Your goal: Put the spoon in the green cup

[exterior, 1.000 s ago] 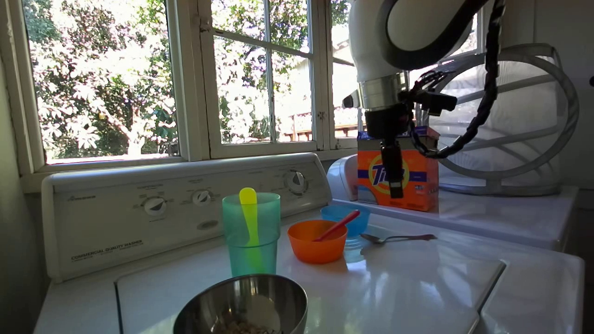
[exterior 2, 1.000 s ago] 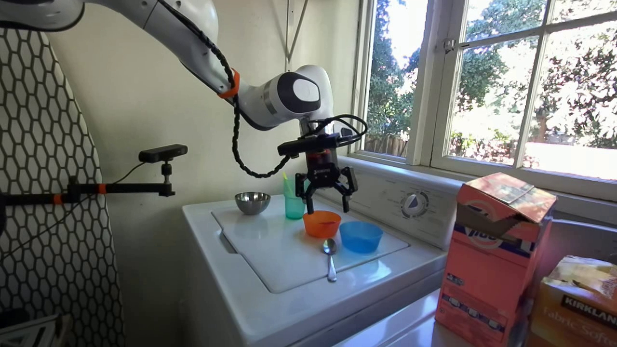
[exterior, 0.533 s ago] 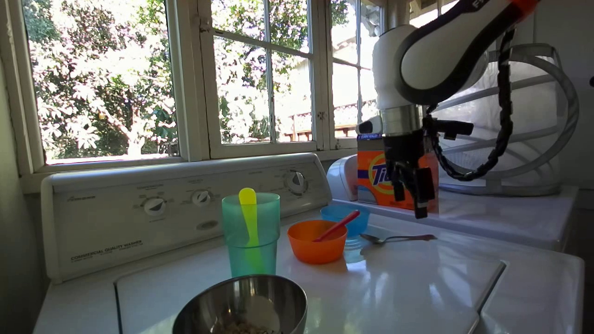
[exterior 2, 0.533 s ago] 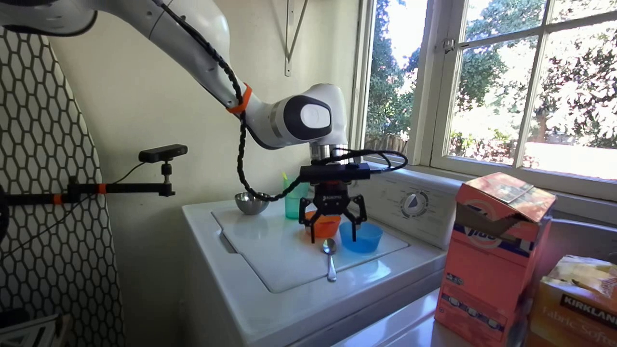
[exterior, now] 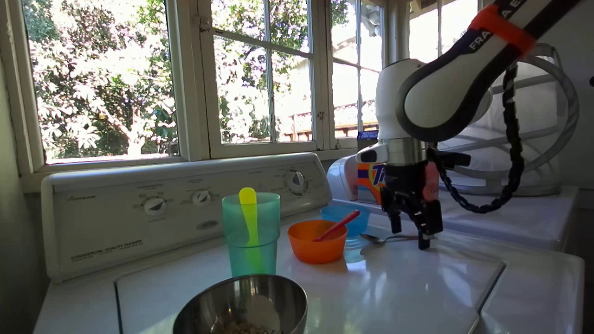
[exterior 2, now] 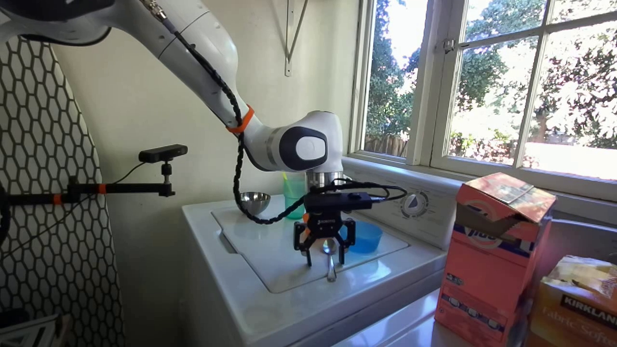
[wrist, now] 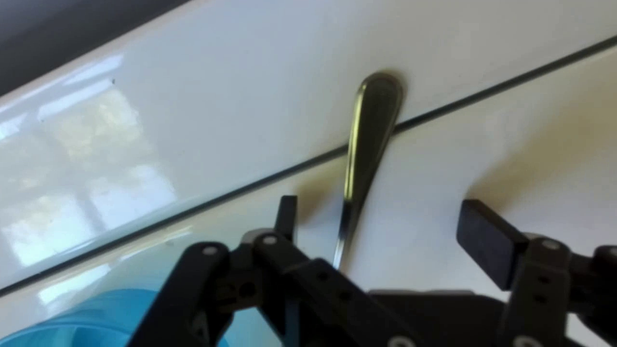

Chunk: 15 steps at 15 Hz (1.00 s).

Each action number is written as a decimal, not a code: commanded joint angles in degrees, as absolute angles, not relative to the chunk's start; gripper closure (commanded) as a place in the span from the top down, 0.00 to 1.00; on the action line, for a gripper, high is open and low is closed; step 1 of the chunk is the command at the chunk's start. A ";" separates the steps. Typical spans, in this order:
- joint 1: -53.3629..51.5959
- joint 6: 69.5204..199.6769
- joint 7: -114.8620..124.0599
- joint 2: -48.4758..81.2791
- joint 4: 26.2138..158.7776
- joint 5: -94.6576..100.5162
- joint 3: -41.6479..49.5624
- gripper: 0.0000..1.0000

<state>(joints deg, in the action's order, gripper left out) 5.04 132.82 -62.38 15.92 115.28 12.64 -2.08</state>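
Spoon (wrist: pixel 368 140): flat on the white washer top (exterior: pixel 417 283), not lifted, its handle crossing the lid seam (wrist: pixel 270 180) in the wrist view. Key relation: the handle runs between the two fingers (wrist: pixel 487 243), nearer the one on the side of the blue bowl (exterior 2: pixel 367 238). In an exterior view its long axis goes near to far, scoop at the far end, handle tip at the near end, while the fingers stand left and right of it, so the closing line cuts roughly across the handle; judged a fair angle for a pinch. Fingers spread wide, holding nothing, clear space on both sides of the handle. Tips look close to the washer top; whether they touch it cannot be told. Gripper (exterior 2: pixel 326 264) points about straight down, and the arm (exterior 2: pixel 190 72) reaches in from the upper left in an exterior view. Step in hand, by judgement: lining up the grasp, early in the task. A small shift toward the blue bowl would centre the handle; otherwise the finger on that side would likely meet the metal first and nudge it along the smooth top. Left of the gripper in both exterior views stands the green cup (exterior: pixel 268 232), upright, well apart, the orange bowl (exterior: pixel 306 248) between, with a yellow spoon (exterior: pixel 248 197) leaning in the cup, which could crowd the later drop
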 commanded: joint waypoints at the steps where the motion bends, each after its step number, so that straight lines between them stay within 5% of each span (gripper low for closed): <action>1: 6.09 134.84 -67.57 16.25 116.50 9.70 -2.32 0.63; 2: 6.26 135.23 -68.38 16.19 116.35 9.20 -2.27 0.45; 8: 6.39 135.71 -70.22 15.75 116.39 8.01 -1.81 0.01; 15: 7.05 137.83 -68.17 6.37 122.68 8.82 0.74 0.03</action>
